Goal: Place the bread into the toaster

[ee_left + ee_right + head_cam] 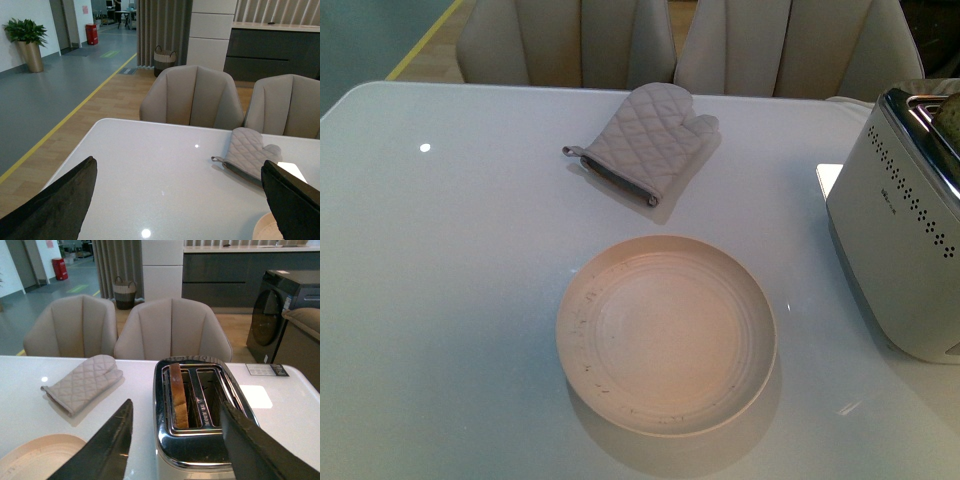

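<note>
Bread slice upright in toaster slot, between and beyond right gripper fingers, jaws spread, empty. Left gripper also released. Withdraw straight up, clear chrome rim; plate bare.

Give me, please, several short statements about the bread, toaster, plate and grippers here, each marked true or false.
1. The bread stands in a slot of the toaster. True.
2. The plate holds a slice of bread. False: nothing lies on it.
3. The oven mitt lies on the table beyond the plate. True.
4. The right gripper is shut on the bread. False: it is open, apart from the bread.
5. The left gripper is open and holds nothing. True.
</note>
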{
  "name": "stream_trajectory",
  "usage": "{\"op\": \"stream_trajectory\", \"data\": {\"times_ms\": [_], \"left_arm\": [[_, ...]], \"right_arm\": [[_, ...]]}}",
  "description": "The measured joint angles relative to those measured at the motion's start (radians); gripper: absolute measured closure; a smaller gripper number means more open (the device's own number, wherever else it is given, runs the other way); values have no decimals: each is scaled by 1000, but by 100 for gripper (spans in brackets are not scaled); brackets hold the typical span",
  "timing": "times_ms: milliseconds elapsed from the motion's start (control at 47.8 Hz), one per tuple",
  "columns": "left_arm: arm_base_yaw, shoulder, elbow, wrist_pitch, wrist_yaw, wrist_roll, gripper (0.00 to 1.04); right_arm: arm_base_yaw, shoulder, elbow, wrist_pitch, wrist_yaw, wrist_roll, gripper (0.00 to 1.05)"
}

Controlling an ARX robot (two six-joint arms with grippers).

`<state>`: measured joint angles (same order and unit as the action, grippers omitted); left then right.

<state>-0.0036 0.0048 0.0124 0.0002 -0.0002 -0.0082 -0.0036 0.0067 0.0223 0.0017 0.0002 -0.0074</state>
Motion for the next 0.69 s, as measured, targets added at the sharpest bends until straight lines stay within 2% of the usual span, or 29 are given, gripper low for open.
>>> {"op": "stream_trajectory", "data": {"times_ms": [272, 691], "left_arm": [[0, 0, 0, 0, 0, 0, 7], [0, 0, 0, 0, 0, 0, 7]], "right_arm": [[0, 0, 0, 0, 0, 1, 7], [0, 0, 0, 0, 0, 1, 9]]}}
